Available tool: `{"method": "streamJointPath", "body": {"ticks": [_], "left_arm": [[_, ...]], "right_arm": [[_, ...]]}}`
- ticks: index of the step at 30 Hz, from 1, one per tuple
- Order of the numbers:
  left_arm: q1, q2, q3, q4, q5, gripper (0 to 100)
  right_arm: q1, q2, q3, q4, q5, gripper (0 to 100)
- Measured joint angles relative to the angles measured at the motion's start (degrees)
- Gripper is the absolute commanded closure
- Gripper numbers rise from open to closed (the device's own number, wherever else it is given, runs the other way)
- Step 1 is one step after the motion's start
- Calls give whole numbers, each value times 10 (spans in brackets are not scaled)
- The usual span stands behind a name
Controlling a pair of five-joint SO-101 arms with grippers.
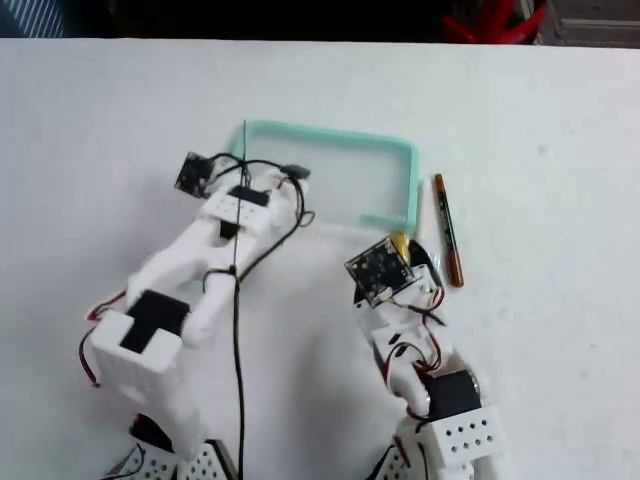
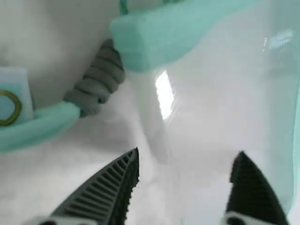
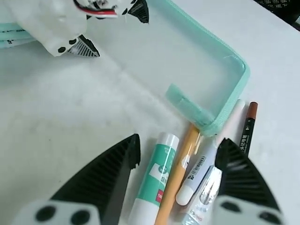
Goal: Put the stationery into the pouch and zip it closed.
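The pouch (image 1: 340, 185) is clear with a mint zipper rim (image 2: 178, 33) and lies flat at mid-table. My left gripper (image 2: 183, 187) is open over its left end, close to the grey zipper pull (image 2: 96, 82). My right gripper (image 3: 176, 178) is open at the pouch's near right corner (image 3: 211, 122). Between its fingers lie a green-and-white glue stick (image 3: 157, 180), an orange pencil (image 3: 180, 173) and a white pen (image 3: 199, 168). A brown pen (image 1: 447, 230) lies on the table just right of the pouch. The left gripper (image 3: 110, 28) also shows across the pouch.
White tabletop (image 1: 560, 130) runs wide to the right and left of the pouch. Both arms' white bodies and black cables (image 1: 238, 300) fill the near side. Dark room and a red object (image 1: 490, 20) lie past the far edge.
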Motion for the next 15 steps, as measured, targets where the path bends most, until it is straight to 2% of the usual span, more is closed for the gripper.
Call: {"method": "streamJointPath", "body": {"ticks": [2,5,15], "left_arm": [[1,0,-3,-6,0,984],[0,-1,-11,-6,2,954],[-1,-9,-25,-9,1,975]], "right_arm": [[0,0,0,0,0,732],[0,0,0,0,0,732],[0,0,0,0,0,732]]}}
